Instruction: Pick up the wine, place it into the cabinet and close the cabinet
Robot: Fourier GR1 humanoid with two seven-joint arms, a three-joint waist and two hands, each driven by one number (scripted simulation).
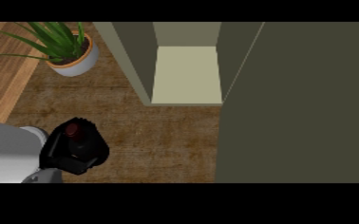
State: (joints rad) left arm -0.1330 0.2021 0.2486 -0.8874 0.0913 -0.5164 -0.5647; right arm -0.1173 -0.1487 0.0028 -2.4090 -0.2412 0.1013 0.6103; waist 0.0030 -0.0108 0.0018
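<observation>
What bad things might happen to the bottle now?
The left hand holds the wine far from the cabinet, so it might tip on the way. The opening looks narrow; the wine could bump the side wall or the open door. The plant stands close to the cabinet and might get knocked.

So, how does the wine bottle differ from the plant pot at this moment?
The wine bottle is dark with a dark red top; the plant pot is white with an orange rim. The bottle is enclosed by the left hand; the pot stands free. The bottle sits low in the view, the pot higher up. Both are left of the open cabinet.
</observation>
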